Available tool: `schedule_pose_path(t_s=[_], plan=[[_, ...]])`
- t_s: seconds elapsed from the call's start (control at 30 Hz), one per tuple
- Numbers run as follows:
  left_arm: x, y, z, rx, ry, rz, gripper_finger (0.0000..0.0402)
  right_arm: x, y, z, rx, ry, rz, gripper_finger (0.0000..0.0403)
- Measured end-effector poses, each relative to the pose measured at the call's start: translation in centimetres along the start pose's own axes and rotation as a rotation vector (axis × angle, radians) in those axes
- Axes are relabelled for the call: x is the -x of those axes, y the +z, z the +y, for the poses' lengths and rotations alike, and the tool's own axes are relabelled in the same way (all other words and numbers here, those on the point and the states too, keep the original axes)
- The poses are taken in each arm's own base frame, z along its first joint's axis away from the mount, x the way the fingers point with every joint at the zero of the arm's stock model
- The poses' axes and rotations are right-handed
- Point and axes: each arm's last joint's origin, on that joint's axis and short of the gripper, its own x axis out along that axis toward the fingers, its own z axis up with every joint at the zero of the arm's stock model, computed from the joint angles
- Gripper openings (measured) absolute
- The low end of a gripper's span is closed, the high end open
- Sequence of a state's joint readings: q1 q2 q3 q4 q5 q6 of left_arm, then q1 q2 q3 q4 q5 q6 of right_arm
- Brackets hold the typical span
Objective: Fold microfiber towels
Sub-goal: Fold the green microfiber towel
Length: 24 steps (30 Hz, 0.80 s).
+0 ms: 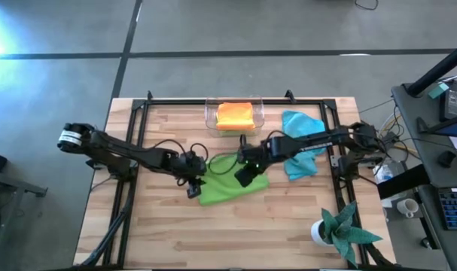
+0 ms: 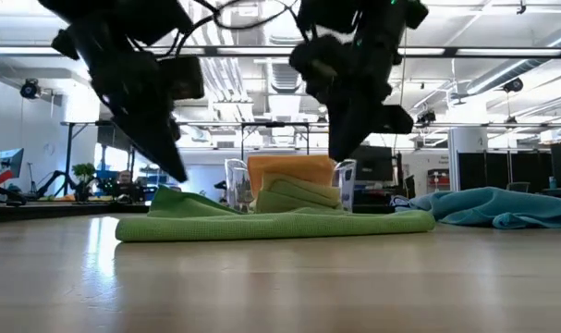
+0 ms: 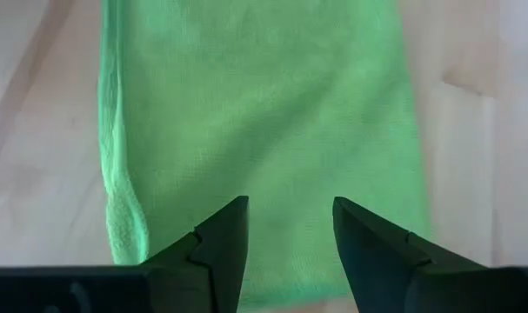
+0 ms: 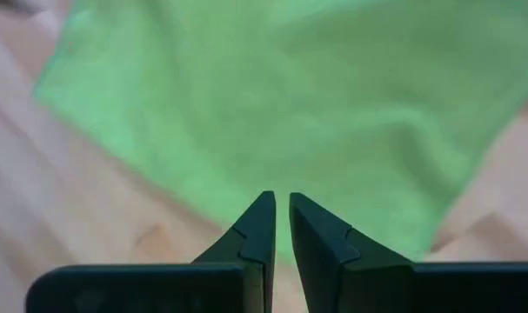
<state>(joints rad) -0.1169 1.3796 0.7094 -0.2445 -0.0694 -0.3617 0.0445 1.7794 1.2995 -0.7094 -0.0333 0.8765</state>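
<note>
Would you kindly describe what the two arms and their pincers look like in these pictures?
Both arms are dark, jointed and slender, with loose black cables looping along them. The left arm has a white band near its base; the right arm shows a small green light near its wrist. The left pincer and right pincer each have two dark, wedge-shaped tapering fingers.

Left pincer (image 3: 285, 228) agape; right pincer (image 4: 281, 222) nearly closed, empty.

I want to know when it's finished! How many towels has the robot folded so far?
Done: an orange towel lies folded in the clear bin. In hand: the green towel lies partly folded on the table, left gripper open and right gripper nearly shut, both above it. Left: the blue towel lies crumpled.
</note>
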Motion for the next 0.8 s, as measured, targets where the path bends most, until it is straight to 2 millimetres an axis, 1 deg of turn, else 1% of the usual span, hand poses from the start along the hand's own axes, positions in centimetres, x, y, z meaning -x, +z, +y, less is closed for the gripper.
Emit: schedule_pose_path(t_s=[0.1, 0.2, 0.3, 0.43, 0.63, 0.8], plan=[[-0.8, 0.0, 0.1, -0.002, 0.019, 0.003, 0.0153, 0.1, -1.1, 1.2, 0.019, 0.03, -0.003, 0.0035], [-1.6, -0.4, 0.1, -0.004, 0.031, 0.039, 0.0153, -0.1, -2.1, 1.9, 0.02, 0.028, 0.008, 0.0034], [-2.3, -0.7, 0.1, -0.002, 0.023, 0.067, 0.0153, -0.1, -2.8, 2.3, 0.029, 0.029, 0.016, 0.0034], [-3.0, -1.1, 0.0, 0.056, 0.002, 0.115, 0.0153, -0.1, -3.3, 2.6, 0.044, 0.028, 0.025, 0.0034], [-4.3, -1.7, -0.3, 0.15, -0.093, 0.201, 0.0153, -0.1, -3.4, 2.7, 0.047, 0.028, 0.026, 0.0034], [-5.4, -1.7, -1.4, 0.143, -0.248, 0.208, 0.0153, -0.1, -3.4, 2.7, 0.052, 0.029, 0.025, 0.0034]])
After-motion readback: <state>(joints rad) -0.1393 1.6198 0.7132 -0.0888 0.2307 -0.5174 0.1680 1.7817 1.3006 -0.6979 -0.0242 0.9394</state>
